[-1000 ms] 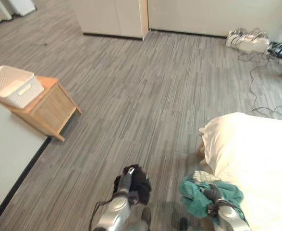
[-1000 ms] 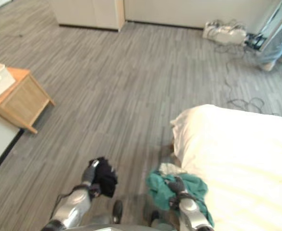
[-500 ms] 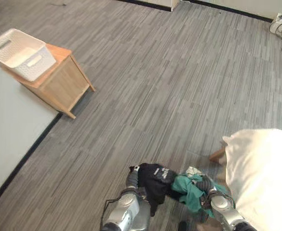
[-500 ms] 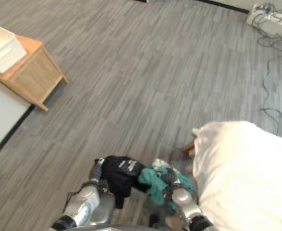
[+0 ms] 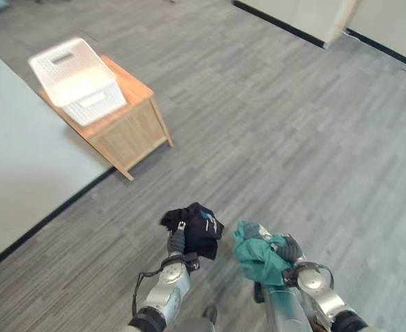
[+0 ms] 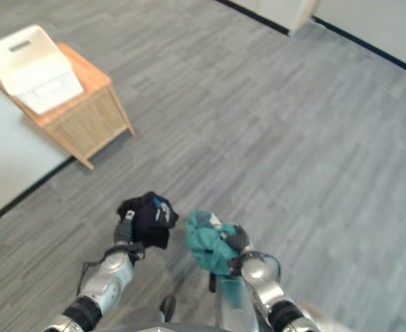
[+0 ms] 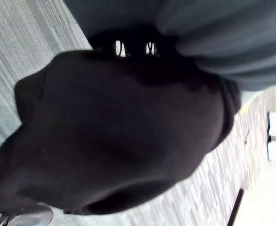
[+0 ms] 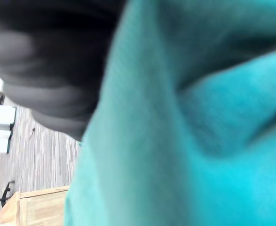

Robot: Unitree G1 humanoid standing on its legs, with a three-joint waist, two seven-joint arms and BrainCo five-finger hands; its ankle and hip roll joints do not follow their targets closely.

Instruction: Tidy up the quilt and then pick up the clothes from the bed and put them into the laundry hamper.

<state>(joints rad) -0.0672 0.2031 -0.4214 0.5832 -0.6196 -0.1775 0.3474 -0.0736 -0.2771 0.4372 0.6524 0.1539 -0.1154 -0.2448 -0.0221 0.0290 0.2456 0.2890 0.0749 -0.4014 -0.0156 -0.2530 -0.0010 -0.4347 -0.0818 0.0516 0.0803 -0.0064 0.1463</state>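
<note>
A bunched black garment [image 5: 197,227] is held up over the floor in my left hand [image 5: 177,243], whose fingers are curled on it; up close in the left wrist view the black garment [image 7: 119,136] hangs in front of the hand. Beside it, a teal garment [image 5: 256,253] is gripped by my right hand [image 5: 291,249], and the teal garment [image 8: 189,132] covers the right wrist view. The white laundry hamper [image 5: 78,80] stands on a small wooden side table [image 5: 132,128] at the far left, well ahead of both hands.
Grey plank floor [image 5: 272,138] stretches between me and the hamper. A pale flat surface with a dark edge [image 5: 23,180] runs along the left. A light cabinet and wall base [image 5: 327,21] stand at the far right.
The camera has swung left: the bed has left the picture and the hamper on its table sits closer to the middle. The two garments are now held slightly apart.
</note>
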